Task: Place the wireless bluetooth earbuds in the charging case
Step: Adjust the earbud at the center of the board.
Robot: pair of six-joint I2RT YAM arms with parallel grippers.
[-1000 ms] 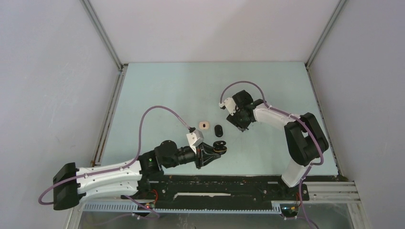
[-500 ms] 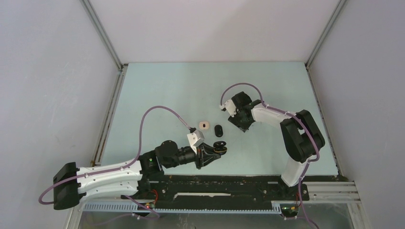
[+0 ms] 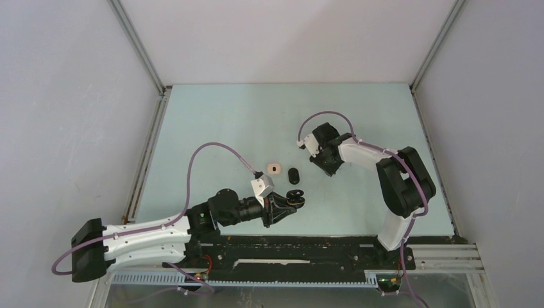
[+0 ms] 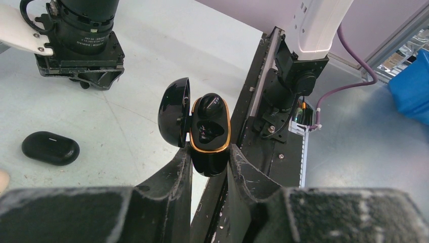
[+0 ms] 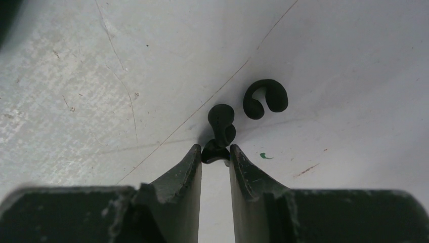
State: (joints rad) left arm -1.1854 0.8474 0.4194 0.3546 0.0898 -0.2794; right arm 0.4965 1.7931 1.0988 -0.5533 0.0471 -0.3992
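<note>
My left gripper (image 4: 210, 152) is shut on the lower body of a black charging case (image 4: 209, 132) with a gold rim, held above the table's near edge. Its lid (image 4: 173, 117) stands open to the left, and one black earbud (image 4: 208, 104) sits in the upper well. In the top view this case (image 3: 296, 196) is in the left gripper (image 3: 290, 203). My right gripper (image 5: 215, 150) is down at the table, its two fingertips pressed on either side of a black earbud (image 5: 221, 124). A curled black C-shaped piece (image 5: 265, 98) lies just beyond it.
A closed black pebble-shaped case (image 3: 294, 174) lies on the table between the arms, also visible in the left wrist view (image 4: 50, 148). A small white piece with a dark centre (image 3: 274, 169) lies left of it. The black base rail (image 3: 295, 247) runs along the near edge.
The right gripper's fingers have narrowed onto the black earbud, and that arm has shifted slightly. The left arm and its case have not moved.
</note>
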